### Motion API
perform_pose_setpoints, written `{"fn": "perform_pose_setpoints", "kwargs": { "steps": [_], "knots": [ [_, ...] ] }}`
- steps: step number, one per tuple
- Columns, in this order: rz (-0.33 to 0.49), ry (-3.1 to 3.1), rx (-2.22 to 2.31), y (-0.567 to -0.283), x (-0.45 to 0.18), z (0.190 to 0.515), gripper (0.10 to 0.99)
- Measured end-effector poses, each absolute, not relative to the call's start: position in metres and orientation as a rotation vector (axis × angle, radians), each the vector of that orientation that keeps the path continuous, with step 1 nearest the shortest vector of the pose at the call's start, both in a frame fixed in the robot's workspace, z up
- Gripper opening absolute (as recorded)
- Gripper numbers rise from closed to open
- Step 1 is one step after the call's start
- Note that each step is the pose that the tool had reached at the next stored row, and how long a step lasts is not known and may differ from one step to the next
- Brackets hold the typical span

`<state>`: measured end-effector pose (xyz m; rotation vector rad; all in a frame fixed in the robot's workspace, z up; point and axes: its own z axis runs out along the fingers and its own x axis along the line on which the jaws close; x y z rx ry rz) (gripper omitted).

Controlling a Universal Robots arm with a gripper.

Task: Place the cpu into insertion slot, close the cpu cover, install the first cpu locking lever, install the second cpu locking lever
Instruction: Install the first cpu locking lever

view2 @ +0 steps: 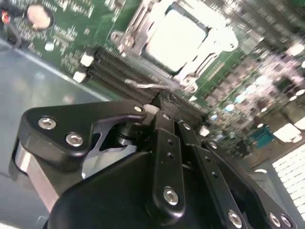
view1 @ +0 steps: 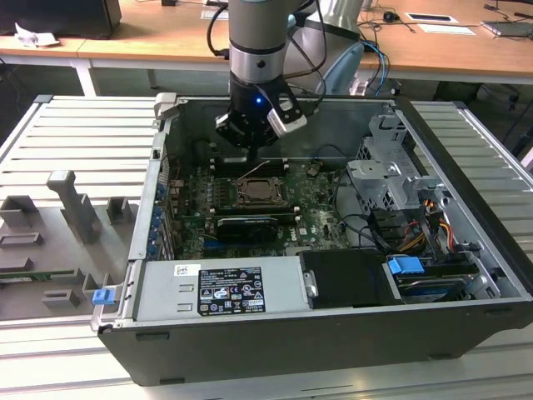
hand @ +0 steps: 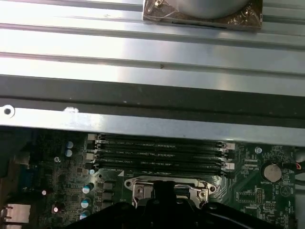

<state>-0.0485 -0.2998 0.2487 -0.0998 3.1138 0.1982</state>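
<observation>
- gripper (view2: 159, 102) hovering low over memory slots (hand: 159, 153), just at 12 o'clock of insertion slot (view1: 265, 190); fingers closed together, nothing held
- cpu (view2: 175, 37) seated; cpu cover (view2: 138, 36) down around it

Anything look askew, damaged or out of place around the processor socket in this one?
Only a thin metal socket lever stands out, sticking up. The cpu lies flat and square in its socket, the cpu cover frames it evenly, and the gripper hangs beside the memory slots. No visible damage.
</observation>
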Motion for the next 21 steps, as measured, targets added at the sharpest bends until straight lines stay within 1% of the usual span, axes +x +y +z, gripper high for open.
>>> {"fn": "perform_pose_setpoints", "kwargs": {
  "steps": [6, 21],
  "knots": [
    [0.200, 3.114, -0.090, -0.298, -0.043, 0.235, 0.106],
    [0.187, 3.115, -0.090, -0.293, -0.031, 0.220, 0.106]
  ]
}}
